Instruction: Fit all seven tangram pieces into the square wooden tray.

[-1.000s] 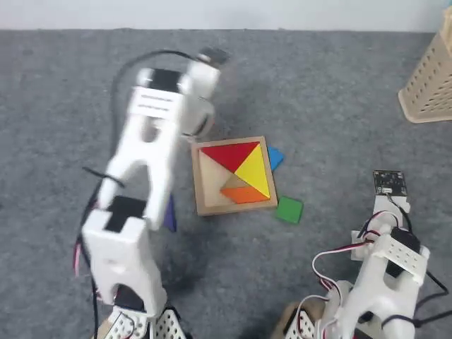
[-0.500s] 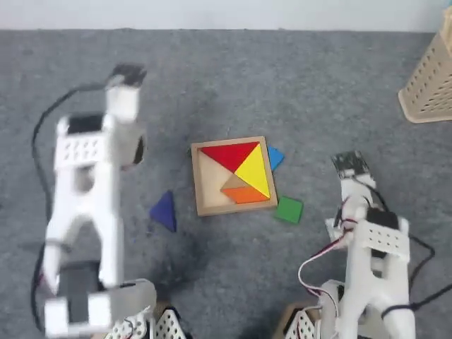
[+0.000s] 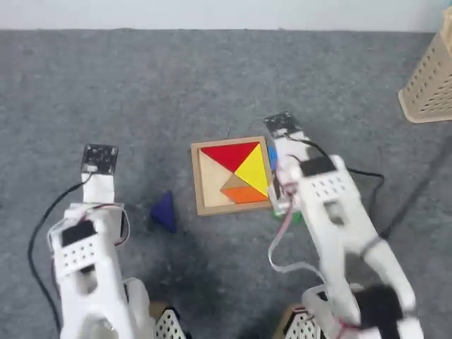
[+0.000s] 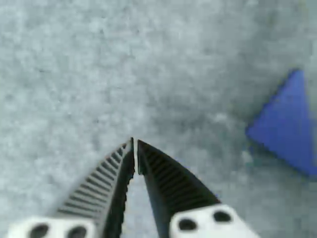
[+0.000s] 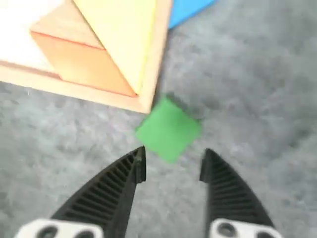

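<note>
The square wooden tray (image 3: 197,185) holds a red triangle (image 3: 229,153), a yellow triangle (image 3: 255,172) and an orange piece (image 3: 246,195). A dark blue triangle (image 3: 164,210) lies on the carpet left of the tray. The left arm (image 3: 83,240) stands further left; its gripper (image 4: 134,145) is shut over bare carpet, beside that triangle (image 4: 289,130). The right arm (image 3: 321,189) hangs over the tray's right edge. My right gripper (image 5: 174,157) is open just short of the green square (image 5: 168,130), which lies off the tray's corner (image 5: 157,64). A light blue piece (image 5: 190,10) lies beyond.
A pale perforated basket (image 3: 431,78) stands at the far right edge. Grey carpet (image 3: 141,92) spreads open behind and left of the tray. Wires trail from both arms near the front edge.
The left arm has swung away from the tray to the lower left. The right arm has come in from the right to the tray's right side, over the green square.
</note>
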Robot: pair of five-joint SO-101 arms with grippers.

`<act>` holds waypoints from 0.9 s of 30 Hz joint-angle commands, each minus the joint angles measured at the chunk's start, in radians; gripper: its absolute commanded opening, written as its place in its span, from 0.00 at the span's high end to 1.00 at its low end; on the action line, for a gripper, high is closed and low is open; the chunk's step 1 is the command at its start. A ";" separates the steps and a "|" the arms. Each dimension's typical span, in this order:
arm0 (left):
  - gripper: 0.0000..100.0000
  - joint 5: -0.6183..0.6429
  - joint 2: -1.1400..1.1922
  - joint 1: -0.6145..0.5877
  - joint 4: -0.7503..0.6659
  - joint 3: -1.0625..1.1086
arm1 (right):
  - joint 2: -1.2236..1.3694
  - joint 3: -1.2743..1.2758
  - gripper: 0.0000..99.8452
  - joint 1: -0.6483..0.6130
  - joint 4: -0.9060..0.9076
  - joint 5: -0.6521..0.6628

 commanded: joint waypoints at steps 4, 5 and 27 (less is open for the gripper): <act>0.99 -0.020 -0.072 -0.078 -0.198 0.097 | 0.202 -0.157 0.78 -0.013 0.007 -0.114; 0.99 -0.020 -0.072 -0.078 -0.198 0.097 | 0.205 -0.153 0.78 -0.008 0.007 -0.112; 0.99 -0.020 -0.072 -0.077 -0.196 0.099 | 0.374 -0.086 0.79 0.131 -0.142 -0.253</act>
